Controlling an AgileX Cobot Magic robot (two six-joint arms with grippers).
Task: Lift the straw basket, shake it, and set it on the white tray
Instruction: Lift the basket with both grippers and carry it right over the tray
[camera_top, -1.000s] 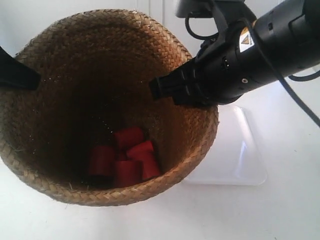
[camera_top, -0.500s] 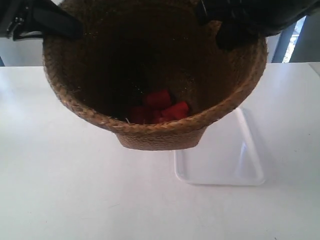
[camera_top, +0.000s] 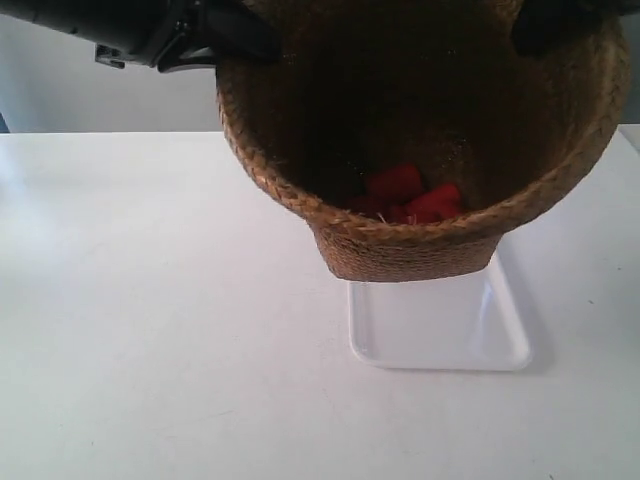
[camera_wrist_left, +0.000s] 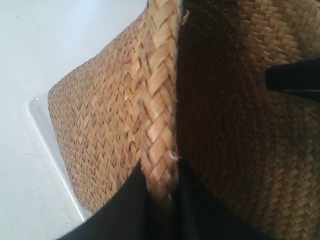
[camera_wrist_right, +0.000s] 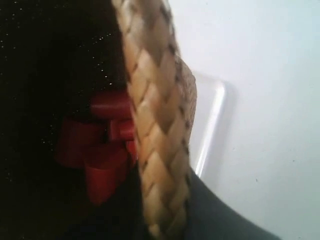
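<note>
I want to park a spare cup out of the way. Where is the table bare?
The white table is bare across the exterior view's left and front, up to the glossy white rectangular tray. Its near half is bare too. Crowded: its far end, where the brown woven straw basket hangs, left claw and right claw clamped on its rim.

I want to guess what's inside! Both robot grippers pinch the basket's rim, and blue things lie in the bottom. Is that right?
Not quite: the things in the straw basket are red, not blue, as the exterior view shows. The left gripper and right gripper do pinch its rim.
</note>
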